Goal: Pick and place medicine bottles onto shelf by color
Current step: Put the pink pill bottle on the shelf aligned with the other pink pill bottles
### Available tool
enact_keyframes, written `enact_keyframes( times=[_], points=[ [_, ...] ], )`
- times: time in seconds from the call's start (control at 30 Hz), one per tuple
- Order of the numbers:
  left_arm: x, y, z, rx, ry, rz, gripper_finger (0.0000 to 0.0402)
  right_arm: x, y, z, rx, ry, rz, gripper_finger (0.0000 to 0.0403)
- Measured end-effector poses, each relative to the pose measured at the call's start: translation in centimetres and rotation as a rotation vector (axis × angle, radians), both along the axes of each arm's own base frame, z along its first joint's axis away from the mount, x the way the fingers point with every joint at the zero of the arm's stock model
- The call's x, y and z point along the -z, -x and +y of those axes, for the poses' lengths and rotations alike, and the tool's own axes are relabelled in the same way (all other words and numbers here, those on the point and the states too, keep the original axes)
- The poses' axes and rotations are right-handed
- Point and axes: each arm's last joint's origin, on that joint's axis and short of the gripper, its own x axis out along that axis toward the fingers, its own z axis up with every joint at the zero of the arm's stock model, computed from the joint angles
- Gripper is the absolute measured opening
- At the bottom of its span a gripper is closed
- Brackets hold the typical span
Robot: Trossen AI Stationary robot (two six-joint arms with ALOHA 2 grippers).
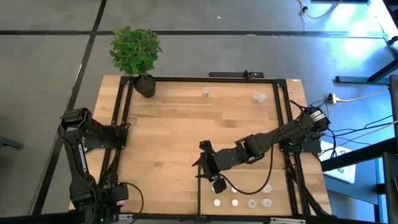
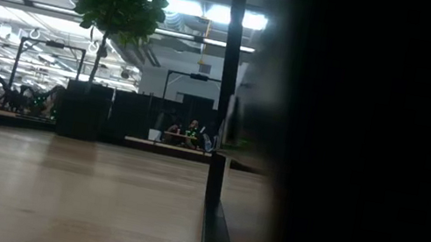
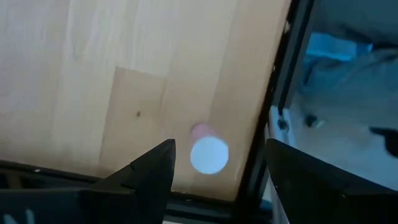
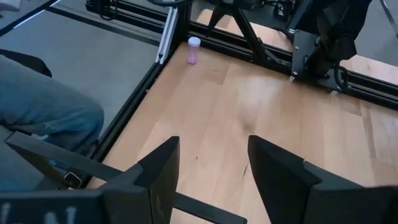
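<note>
The right gripper hangs open and empty just beside the bottle row, likely ready to pick. The left gripper, moving at the table's near left corner, gapes over a pink bottle.

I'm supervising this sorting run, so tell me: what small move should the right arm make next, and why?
Probably hold the right gripper, open and empty, still while the left one goes for the pink bottle standing alone by the black rail; the right wrist faces that bottle across bare wood. The left gripper is moving, open, at the table's left side.
</note>
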Motion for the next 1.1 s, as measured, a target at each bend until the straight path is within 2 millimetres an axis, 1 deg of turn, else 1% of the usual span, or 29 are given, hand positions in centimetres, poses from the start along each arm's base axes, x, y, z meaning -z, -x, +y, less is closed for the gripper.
enact_keyframes(
  times=[0.13,0.33,0.43,0.53,0.7,1.1],
  points=[
    [0.4,0.5,-0.3,0.045,-0.022,-0.002,0.0241,0.0,0.0,-0.1,0.002,0.001,0.002,0.0193],
    [0.4,0.6,-0.4,0.052,-0.028,-0.010,0.0241,0.3,0.0,-0.2,0.006,0.004,0.013,0.0193],
    [0.4,0.1,-0.2,0.075,-0.038,-0.011,0.0241,0.3,0.0,-0.2,0.006,0.005,0.014,0.0193],
    [0.4,-1.0,0.1,0.116,-0.056,-0.002,0.0241,0.3,0.0,-0.2,0.006,0.006,0.015,0.0193],
    [0.5,-2.3,0.7,0.168,-0.041,0.101,0.0241,0.3,0.0,-0.2,0.006,0.006,0.014,0.0193],
    [0.5,-2.2,0.3,0.187,-0.006,0.104,0.0241,0.3,0.0,-0.2,0.007,0.006,0.014,0.0193]
  ],
)
